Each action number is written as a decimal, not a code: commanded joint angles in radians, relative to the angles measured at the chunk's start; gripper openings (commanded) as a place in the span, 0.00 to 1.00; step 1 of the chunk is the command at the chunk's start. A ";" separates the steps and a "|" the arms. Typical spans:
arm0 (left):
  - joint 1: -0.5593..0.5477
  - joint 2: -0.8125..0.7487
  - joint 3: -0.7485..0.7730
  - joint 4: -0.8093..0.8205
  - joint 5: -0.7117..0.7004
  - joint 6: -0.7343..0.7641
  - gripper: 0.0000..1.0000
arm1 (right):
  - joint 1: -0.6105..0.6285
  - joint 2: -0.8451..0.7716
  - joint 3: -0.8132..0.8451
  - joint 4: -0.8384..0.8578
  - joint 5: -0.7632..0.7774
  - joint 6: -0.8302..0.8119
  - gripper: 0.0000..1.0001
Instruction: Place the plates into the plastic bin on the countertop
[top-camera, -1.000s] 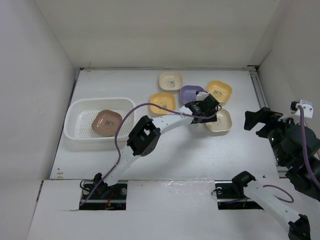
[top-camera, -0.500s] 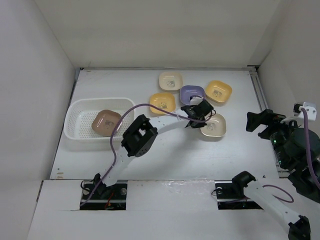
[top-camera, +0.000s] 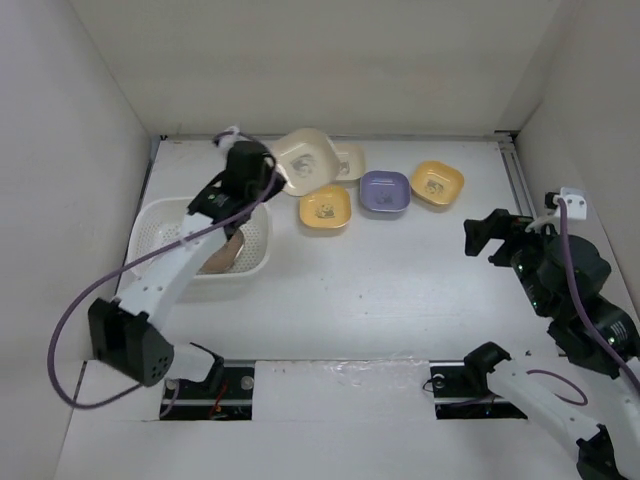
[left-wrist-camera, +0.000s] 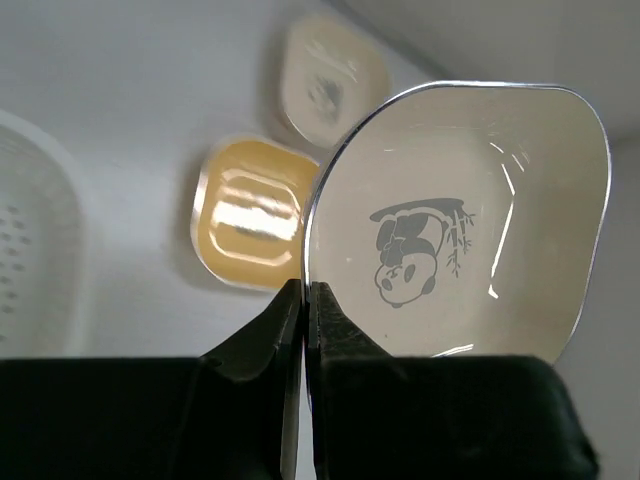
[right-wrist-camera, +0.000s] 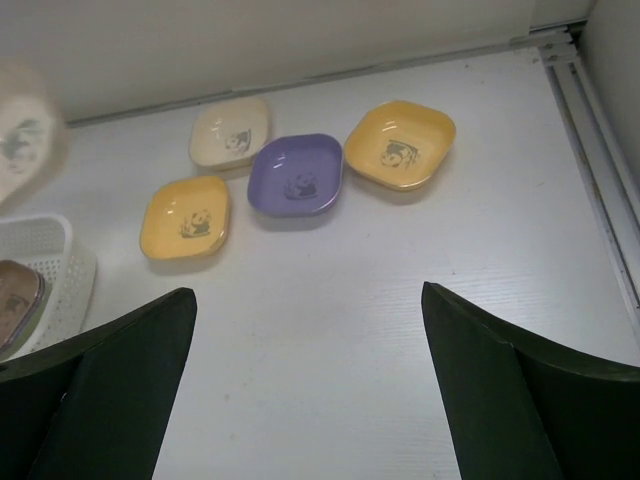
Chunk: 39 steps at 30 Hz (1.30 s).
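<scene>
Just beyond the far right corner of the plastic bin (top-camera: 160, 218), I had the left gripper (top-camera: 250, 168) clamped on the rim of a cream plate (top-camera: 305, 158), held tilted above the surface (top-camera: 400, 290). Its centre print, a panda on bamboo, was legible only in the left wrist view. From above, the arm covered part of the brown plate (top-camera: 222, 255) in the bin, and the held plate hid part of a second cream plate (top-camera: 352, 162). The right gripper (right-wrist-camera: 310, 400) stood apart, holding nothing. Its view showed the purple plate (right-wrist-camera: 295, 182) between the nearer orange-yellow plate (right-wrist-camera: 186, 218) and the farther orange-yellow plate (right-wrist-camera: 400, 150).
</scene>
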 joint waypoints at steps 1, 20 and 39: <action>0.131 -0.168 -0.233 -0.025 -0.006 -0.050 0.00 | -0.006 0.020 -0.022 0.094 -0.058 -0.022 1.00; 0.600 -0.436 -0.708 -0.020 -0.087 -0.237 0.00 | -0.006 0.040 -0.040 0.114 -0.117 -0.083 1.00; 0.525 -0.556 -0.557 0.064 0.010 -0.050 1.00 | -0.006 0.067 -0.069 0.154 -0.163 -0.093 1.00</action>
